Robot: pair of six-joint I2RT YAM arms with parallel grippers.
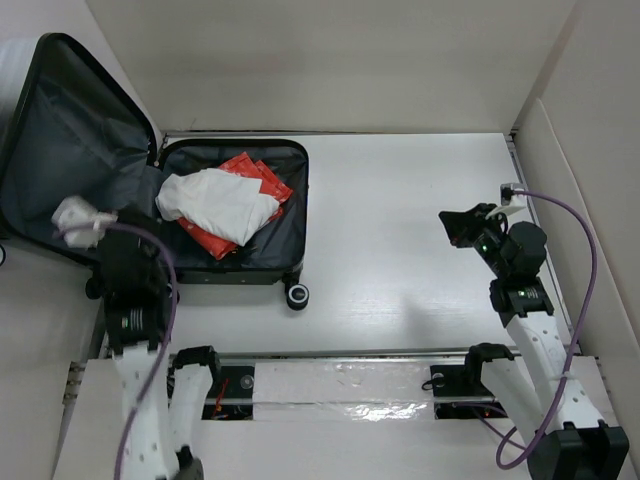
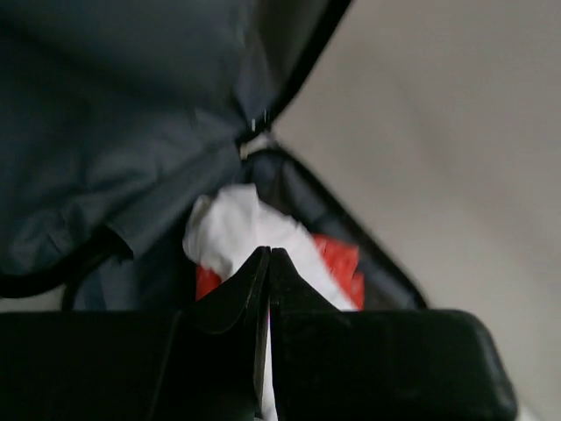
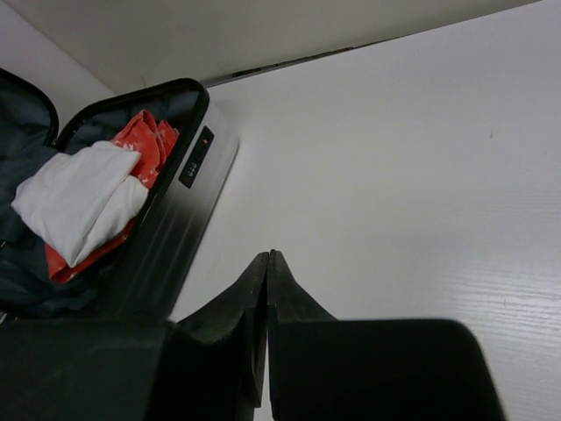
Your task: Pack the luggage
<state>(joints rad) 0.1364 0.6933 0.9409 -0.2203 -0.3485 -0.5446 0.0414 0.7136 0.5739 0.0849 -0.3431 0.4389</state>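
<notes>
The luggage (image 1: 240, 272) lies open at the left of the table, its dark grey lined lid (image 1: 70, 150) leaning back against the wall. Inside the base lie a white cloth (image 1: 215, 205) and a red cloth (image 1: 252, 172). My left gripper (image 1: 128, 222) is shut and empty over the near left corner of the case. Its wrist view has the shut gripper (image 2: 270, 253) pointing at the white cloth (image 2: 230, 226) and the red cloth (image 2: 340, 263). My right gripper (image 1: 452, 222) is shut and empty above bare table at the right. Its wrist view (image 3: 267, 254) shows the luggage shell (image 3: 180, 224) further off.
A black wheel (image 1: 297, 294) sticks out at the case's near right corner. White walls enclose the table at the back and the right (image 1: 570, 150). A taped rail (image 1: 330, 385) runs along the near edge between the arm bases. Purple cables loop from both wrists.
</notes>
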